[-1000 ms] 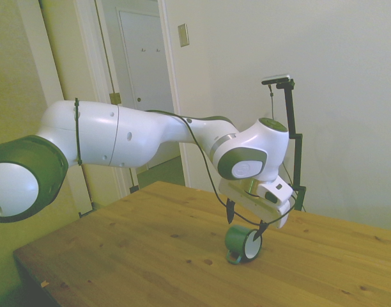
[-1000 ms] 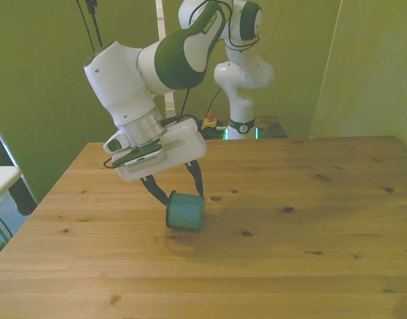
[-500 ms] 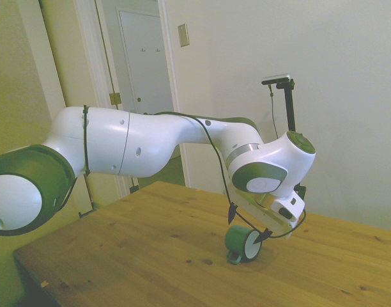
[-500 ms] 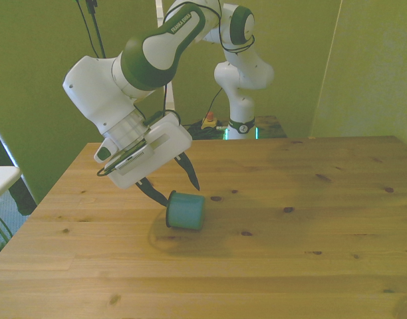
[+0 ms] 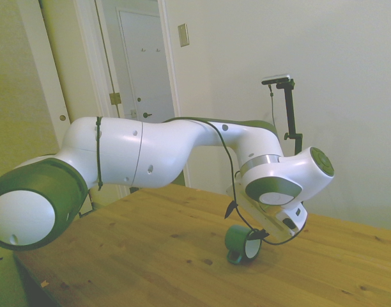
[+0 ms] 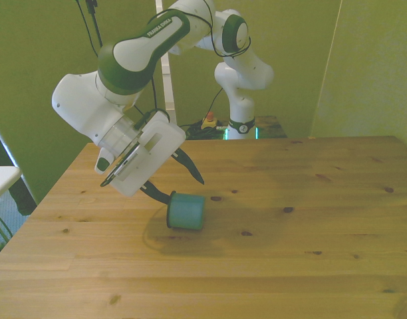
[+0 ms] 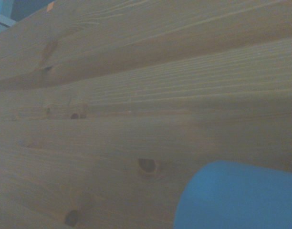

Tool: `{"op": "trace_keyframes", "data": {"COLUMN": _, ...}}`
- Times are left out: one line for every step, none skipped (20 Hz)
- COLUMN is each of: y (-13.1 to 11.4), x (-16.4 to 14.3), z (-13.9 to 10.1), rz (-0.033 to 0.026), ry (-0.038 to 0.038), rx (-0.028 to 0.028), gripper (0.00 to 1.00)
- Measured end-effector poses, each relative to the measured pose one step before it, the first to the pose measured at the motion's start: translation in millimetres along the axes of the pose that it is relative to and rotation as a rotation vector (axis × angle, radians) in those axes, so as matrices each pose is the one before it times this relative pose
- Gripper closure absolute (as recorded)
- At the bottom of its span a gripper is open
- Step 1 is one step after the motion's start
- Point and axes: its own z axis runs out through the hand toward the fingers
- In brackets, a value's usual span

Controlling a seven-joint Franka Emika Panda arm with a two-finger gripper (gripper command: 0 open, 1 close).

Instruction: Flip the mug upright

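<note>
The teal mug (image 6: pixel 185 211) lies on its side on the wooden table (image 6: pixel 310 199), left of the middle in the front view. In the side view the mug (image 5: pixel 237 240) shows its white inside, and its small handle rests against the table. My gripper (image 6: pixel 177 184) is open and steeply tilted, its dark fingers spread wide over the mug. The lower fingertip (image 6: pixel 161 195) sits at the mug's rim end and the other fingertip (image 6: pixel 195 177) hangs just above the mug. In the side view the gripper (image 5: pixel 245 224) hovers right over the mug. A blurred blue part of the mug (image 7: pixel 236 198) fills one corner of the wrist view.
Bare wood planks with dark knots (image 6: pixel 288 210) surround the mug. The table's edge at the front view's left (image 6: pixel 50 193) is about a hand's width beyond the gripper. A door and wall stand behind the table in the side view.
The wrist has swung toward the front view's left and tilted more steeply, so the fingers now reach the mug at a slant. The mug has not moved.
</note>
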Motion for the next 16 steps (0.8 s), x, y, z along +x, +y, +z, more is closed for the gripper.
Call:
{"op": "trace_keyframes", "data": {"y": 0.41, "x": 2.83, "z": 2.22, "rz": -0.00191, "ry": -0.01160, "rx": 0.00543, "gripper": 0.00}}
{"op": "trace_keyframes", "data": {"y": 0.02, "x": 2.40, "z": 3.91, "rz": -0.00244, "ry": -0.01559, "rx": 0.00219, "gripper": 0.00}}
{"op": "trace_keyframes", "data": {"y": 0.02, "x": 2.43, "z": 3.88, "rz": -0.00228, "ry": -0.01485, "rx": 0.00158, "gripper": 0.00}}
{"op": "trace_keyframes", "data": {"y": -0.28, "x": 2.95, "z": 4.06, "rz": -0.00216, "ry": -0.01143, "rx": 0.00512, "gripper": 0.00}}
{"op": "trace_keyframes", "data": {"y": 0.05, "x": 2.91, "z": 3.70, "rz": -0.00163, "ry": -0.01094, "rx": 0.00609, "gripper": 0.00}}
{"op": "trace_keyframes", "data": {"y": 0.43, "x": 2.86, "z": 2.64, "rz": -0.00126, "ry": -0.00703, "rx": 0.00406, "gripper": 0.00}}
{"op": "trace_keyframes", "data": {"y": 1.10, "x": 2.27, "z": 2.44, "rz": -0.00021, "ry": -0.00920, "rx": 0.00207, "gripper": 0.00}}
{"op": "trace_keyframes", "data": {"y": 0.89, "x": 1.82, "z": 1.91, "rz": -0.00062, "ry": -0.00936, "rx": 0.00307, "gripper": 0.00}}
{"op": "trace_keyframes", "data": {"y": 0.75, "x": 1.81, "z": 1.81, "rz": -0.00019, "ry": -0.00638, "rx": 0.00334, "gripper": 0.00}}
{"op": "trace_keyframes", "data": {"y": 0.69, "x": 0.59, "z": 1.84, "rz": 0.00007, "ry": -0.01083, "rx": 0.00395, "gripper": 0.00}}
{"op": "trace_keyframes", "data": {"y": 0.68, "x": 0.76, "z": 1.30, "rz": 0.00027, "ry": -0.00609, "rx": 0.00299, "gripper": 0.00}}
{"op": "trace_keyframes", "data": {"y": 0.36, "x": 0.46, "z": 0.35, "rz": -0.00029, "ry": -0.00306, "rx": 0.00249, "gripper": 1.00}}
{"op": "trace_keyframes", "data": {"y": 0.18, "x": -0.08, "z": 0.15, "rz": -0.00018, "ry": -0.00331, "rx": 0.00281, "gripper": 1.00}}
{"op": "trace_keyframes", "data": {"y": 0.03, "x": -0.32, "z": 0.19, "rz": -0.00016, "ry": -0.00419, "rx": 0.00361, "gripper": 1.00}}
{"op": "trace_keyframes", "data": {"y": -0.21, "x": -0.23, "z": 0.09, "rz": -0.00040, "ry": -0.00189, "rx": 0.00185, "gripper": 1.00}}
{"op": "trace_keyframes", "data": {"y": -0.42, "x": -0.08, "z": 0.53, "rz": -0.00079, "ry": -0.00168, "rx": 0.00096, "gripper": 1.00}}
